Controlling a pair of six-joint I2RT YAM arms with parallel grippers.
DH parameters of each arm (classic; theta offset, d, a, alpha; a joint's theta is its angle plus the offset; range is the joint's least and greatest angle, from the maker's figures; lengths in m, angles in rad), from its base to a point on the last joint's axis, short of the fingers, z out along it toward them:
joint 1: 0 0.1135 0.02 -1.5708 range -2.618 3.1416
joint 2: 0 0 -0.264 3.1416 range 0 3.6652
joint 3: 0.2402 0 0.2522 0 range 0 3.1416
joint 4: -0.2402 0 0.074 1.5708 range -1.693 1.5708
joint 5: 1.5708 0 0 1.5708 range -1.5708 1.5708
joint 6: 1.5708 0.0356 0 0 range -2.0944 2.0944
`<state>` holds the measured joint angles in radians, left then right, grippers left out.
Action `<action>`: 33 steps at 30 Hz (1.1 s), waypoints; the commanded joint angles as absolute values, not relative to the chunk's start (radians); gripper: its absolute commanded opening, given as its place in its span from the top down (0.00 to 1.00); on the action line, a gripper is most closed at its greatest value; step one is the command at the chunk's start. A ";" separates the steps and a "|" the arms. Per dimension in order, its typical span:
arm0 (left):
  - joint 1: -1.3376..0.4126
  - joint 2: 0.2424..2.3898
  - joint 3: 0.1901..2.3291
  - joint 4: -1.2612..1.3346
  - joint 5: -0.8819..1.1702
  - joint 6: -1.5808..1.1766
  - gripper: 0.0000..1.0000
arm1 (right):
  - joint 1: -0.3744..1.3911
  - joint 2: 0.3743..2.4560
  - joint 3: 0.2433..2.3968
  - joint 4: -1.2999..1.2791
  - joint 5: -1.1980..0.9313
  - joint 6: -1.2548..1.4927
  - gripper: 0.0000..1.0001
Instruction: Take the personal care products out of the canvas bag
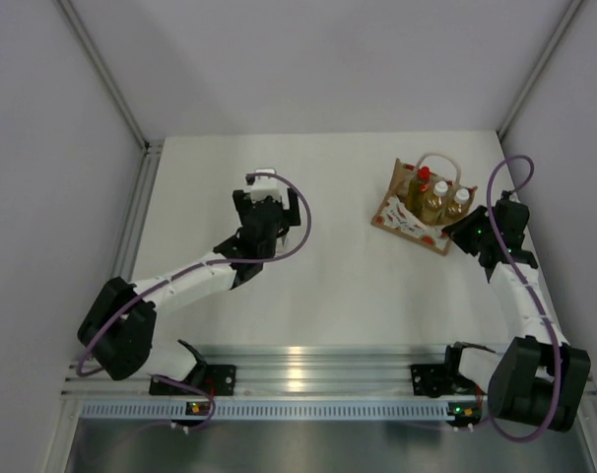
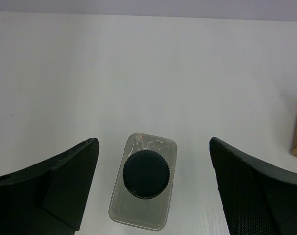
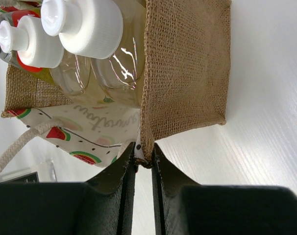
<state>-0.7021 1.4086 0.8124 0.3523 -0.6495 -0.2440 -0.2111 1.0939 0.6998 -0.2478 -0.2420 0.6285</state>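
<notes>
The right gripper point(image 3: 143, 160) pinches the limp canvas bag point(image 3: 187, 73) by its burlap edge, while the left gripper point(image 2: 152, 161) hangs open astride the light, slick dark-capped bottle point(image 2: 146, 175), probably best squeezed across its body.

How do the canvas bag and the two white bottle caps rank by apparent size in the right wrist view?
1. The canvas bag, by far.
2. The white cap beside the burlap wall.
3. The white cap further left. It looks smaller, but it may only sit farther from the camera, so the caps' order is unsure.
</notes>
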 commanded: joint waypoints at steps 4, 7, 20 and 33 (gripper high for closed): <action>-0.767 1.272 0.983 0.198 -0.689 -0.279 0.02 | -0.198 1.040 0.724 -0.160 -0.290 0.629 0.96; -0.821 1.215 1.009 0.190 -0.681 -0.275 0.02 | -0.198 1.045 0.718 -0.155 -0.296 0.630 0.95; -0.982 1.547 1.437 0.170 -0.319 -0.103 0.02 | -0.198 1.019 0.716 -0.152 -0.295 0.643 0.92; -0.962 2.121 1.968 0.150 -0.207 -0.049 0.04 | -0.198 1.038 0.744 -0.153 -0.252 0.634 0.79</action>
<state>-0.9737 2.0895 1.8664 0.1387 -0.2493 -0.0662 -0.2111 1.0782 0.6937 -0.2497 -0.2481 0.6319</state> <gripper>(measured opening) 0.960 0.196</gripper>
